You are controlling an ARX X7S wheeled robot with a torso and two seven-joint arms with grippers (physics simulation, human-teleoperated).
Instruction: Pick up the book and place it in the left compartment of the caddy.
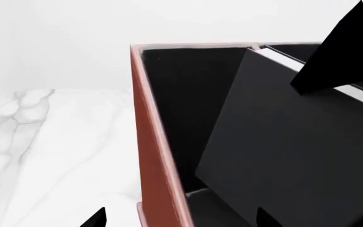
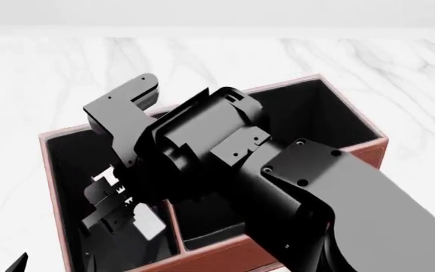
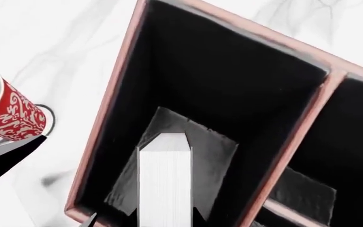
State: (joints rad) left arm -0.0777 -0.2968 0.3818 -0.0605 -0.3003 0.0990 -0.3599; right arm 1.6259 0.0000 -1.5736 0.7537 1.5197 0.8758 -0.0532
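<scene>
White marble surrounds the caddy (image 3: 109, 101); right gripper (image 3: 145, 221) clamps the book (image 3: 164, 182), tilted inside the left compartment (image 3: 219, 80). Straighten, lower, release. Left gripper's (image 1: 180, 218) fingers: can't tell.

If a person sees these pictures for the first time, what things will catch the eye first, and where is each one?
In the head view, the big black robot arm covers most of the reddish-brown caddy on the white marble table. The black book stands tilted inside the caddy's left compartment, its white page edges showing in the right wrist view. A red-and-white patterned mug stands on the table outside the caddy wall.
</scene>
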